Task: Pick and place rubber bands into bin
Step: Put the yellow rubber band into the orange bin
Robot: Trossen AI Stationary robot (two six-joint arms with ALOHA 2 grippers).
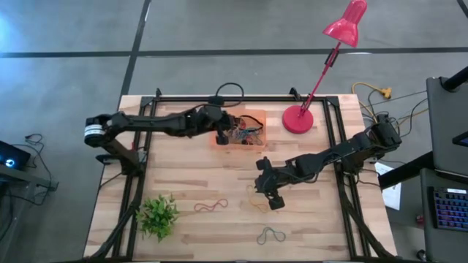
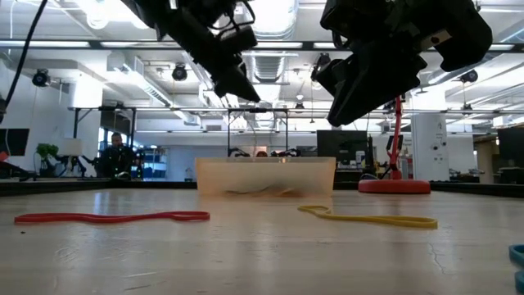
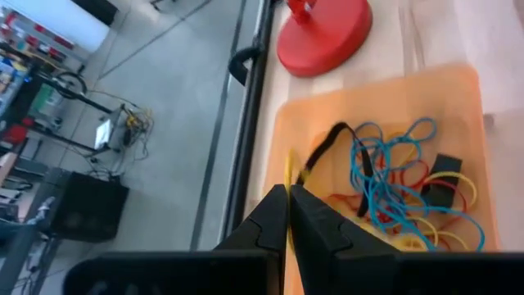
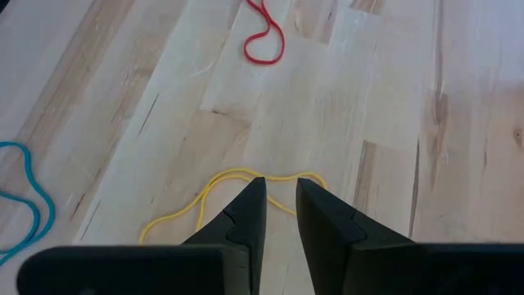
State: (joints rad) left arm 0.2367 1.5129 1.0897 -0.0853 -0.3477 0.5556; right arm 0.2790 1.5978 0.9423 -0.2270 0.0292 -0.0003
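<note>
I see the bin (image 1: pixel 257 115) holding many bands while three lie loose at six o'clock; left gripper (image 3: pixel 286 215) pinches a yellow band (image 3: pixel 288 168), right gripper (image 4: pixel 281 205) slightly parted, empty.

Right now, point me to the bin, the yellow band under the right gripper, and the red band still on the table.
bin (image 1: pixel 257 115): high view, bare orange corner.
yellow band (image 4: pixel 214 179): right wrist view, curved strand beside the fingers.
red band (image 1: pixel 210 206): high view, middle of the loop.
</note>
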